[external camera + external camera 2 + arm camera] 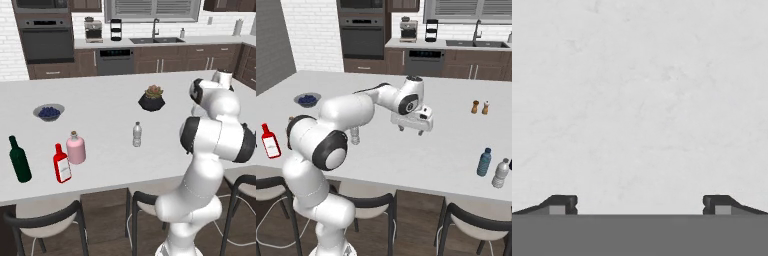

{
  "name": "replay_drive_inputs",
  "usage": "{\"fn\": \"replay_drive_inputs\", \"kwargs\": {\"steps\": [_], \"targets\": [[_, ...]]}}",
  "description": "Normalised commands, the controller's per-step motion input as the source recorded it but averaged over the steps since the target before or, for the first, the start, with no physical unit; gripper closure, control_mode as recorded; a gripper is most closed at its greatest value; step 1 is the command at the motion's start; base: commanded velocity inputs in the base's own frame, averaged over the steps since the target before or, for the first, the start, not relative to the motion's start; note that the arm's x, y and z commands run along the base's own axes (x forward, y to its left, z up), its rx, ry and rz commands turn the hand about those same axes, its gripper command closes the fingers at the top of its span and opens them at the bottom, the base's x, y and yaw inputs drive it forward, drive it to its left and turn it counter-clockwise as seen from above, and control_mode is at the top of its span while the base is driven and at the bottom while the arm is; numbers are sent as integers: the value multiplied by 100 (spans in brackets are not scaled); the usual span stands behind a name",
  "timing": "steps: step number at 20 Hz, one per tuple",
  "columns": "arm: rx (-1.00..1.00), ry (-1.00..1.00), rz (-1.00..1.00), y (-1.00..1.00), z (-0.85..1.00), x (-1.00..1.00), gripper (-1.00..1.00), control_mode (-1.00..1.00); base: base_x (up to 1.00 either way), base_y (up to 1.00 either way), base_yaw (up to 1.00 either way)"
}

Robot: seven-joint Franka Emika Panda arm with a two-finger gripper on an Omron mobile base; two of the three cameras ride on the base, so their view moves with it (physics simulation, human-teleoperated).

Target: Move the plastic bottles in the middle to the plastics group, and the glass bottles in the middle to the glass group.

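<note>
Our gripper point(411, 130) hangs wide apart and empty at frame centre; descending carelessly, we may topple the clear bottle point(137, 134).

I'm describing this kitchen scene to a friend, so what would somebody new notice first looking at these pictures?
First the big white robot arm bent over the pale island counter, its gripper open and empty above bare surface. Next, the bottles near the counter's left front: a dark green wine bottle, a flat red bottle and a squat pink bottle, with a small clear bottle standing alone mid-counter.
</note>
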Motion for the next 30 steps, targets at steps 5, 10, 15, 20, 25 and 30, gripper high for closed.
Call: {"fn": "replay_drive_inputs", "kwargs": {"steps": [5,10,15,20,25,30], "targets": [[0,37,56,100,0,0,-100,-100,0,0,0],[0,30,51,100,4,0,-100,-100,0,0,0],[0,16,40,100,31,-2,-100,-100,0,0,0],[4,1,21,100,34,-7,-100,-100,0,0,0],[18,0,2,92,5,0,-100,-100,0,0,0],[20,-4,-25,22,0,1,-100,-100,0,0,0]]}}
